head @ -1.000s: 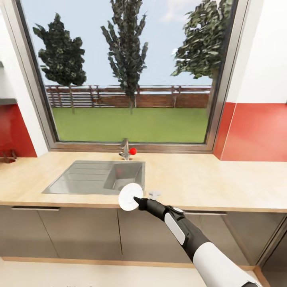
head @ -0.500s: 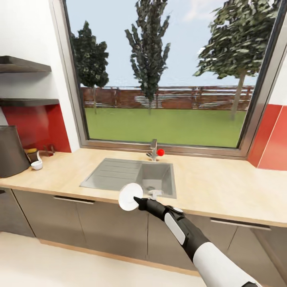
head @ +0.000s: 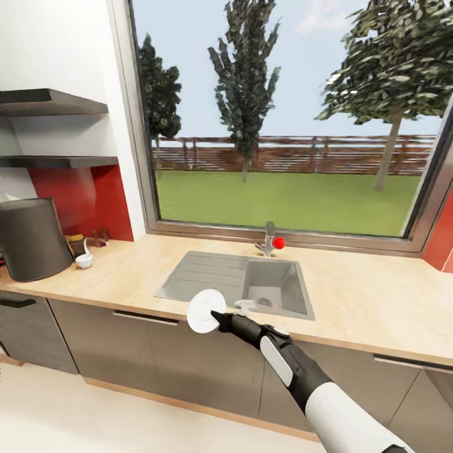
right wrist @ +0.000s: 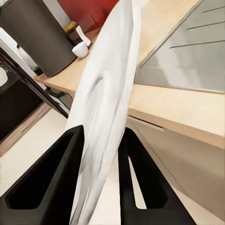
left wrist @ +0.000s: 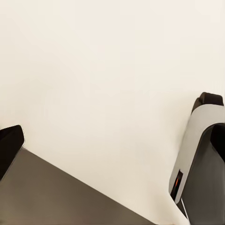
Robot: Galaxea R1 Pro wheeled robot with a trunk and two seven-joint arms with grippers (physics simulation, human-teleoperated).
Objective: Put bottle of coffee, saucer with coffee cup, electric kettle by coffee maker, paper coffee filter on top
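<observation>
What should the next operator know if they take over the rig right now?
Right gripper: shut on the white saucer, carried edge-on in front of the counter by the sink.
Left gripper: fingertips show over bare floor, holding nothing; whether open, unclear.
Coffee maker: on the counter's left end, with the coffee cup and a small jar beside it.
Left: set the saucer by the coffee maker, put the cup on it. Filter and kettle not seen.

Steel sink (head: 207, 277), faucet (head: 269, 238), window (head: 296, 119), wall shelves (head: 50, 100)
</observation>
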